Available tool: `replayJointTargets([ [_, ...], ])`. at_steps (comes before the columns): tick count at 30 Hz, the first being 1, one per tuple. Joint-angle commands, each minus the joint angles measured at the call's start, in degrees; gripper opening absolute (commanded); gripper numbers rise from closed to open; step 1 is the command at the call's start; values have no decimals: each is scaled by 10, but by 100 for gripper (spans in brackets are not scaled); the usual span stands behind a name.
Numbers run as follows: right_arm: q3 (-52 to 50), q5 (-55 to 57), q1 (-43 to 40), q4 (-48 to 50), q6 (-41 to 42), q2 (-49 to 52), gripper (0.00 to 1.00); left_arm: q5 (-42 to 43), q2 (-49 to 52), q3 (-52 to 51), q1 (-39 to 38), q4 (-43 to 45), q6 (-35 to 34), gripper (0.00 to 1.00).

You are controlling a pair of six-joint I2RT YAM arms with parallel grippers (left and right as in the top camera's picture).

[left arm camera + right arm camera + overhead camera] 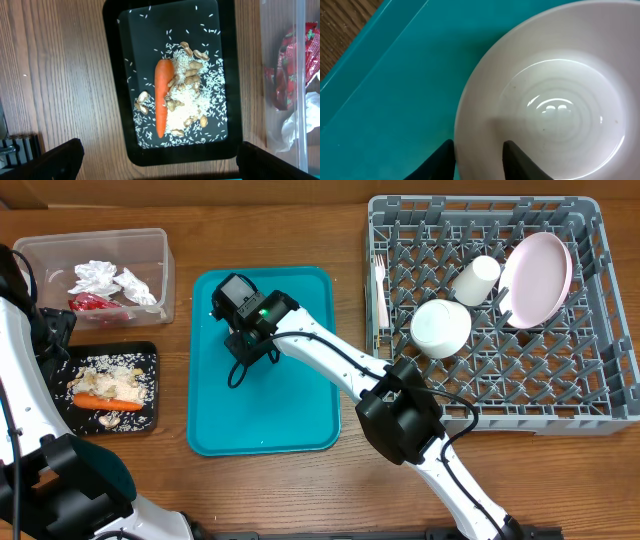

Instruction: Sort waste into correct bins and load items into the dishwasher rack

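Note:
My right gripper (479, 160) hangs over the teal serving tray (300, 420), its jaws a little apart astride the rim of a small white bowl (560, 100). One finger is outside the rim and one inside, and the bowl rests on the tray. In the overhead view the arm hides this bowl. My left gripper (160, 162) is wide open and empty beside the black tray (112, 75), which holds a carrot (162, 95) and rice scraps (190, 107). The grey dishwasher rack (600, 415) holds a plate (537, 278), a cup (477, 280), another bowl (440, 327) and a fork (381, 285).
The clear tub (162, 280) at the back left holds crumpled napkins (110, 280) and a red wrapper (92, 303). It stands just behind the black tray (152, 350). The right arm stretches across the teal tray from the front of the table.

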Motion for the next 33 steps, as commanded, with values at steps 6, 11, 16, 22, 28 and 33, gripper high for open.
replayJointTargets([
  [6, 19, -5, -4, 3, 1, -38, 31, 0, -10, -2, -2, 0, -12, 100],
  [11, 19, -5, -4, 2, 1, -39, 31, 0, -10, -2, -2, 0, -12, 100],
  [16, 19, -5, -4, 4, 1, -46, 31, 0, -10, -2, -2, 0, -12, 100],
  [22, 19, -5, -4, 6, -1, -53, 31, 0, -10, -2, -2, 0, -12, 100],
  [28, 18, -5, -4, -2, -1, -53, 29, 0, -10, -2, -2, 0, -12, 100],
  [33, 15, -5, -4, -4, -1, -51, 27, 0, -10, -2, -2, 0, -12, 100],
])
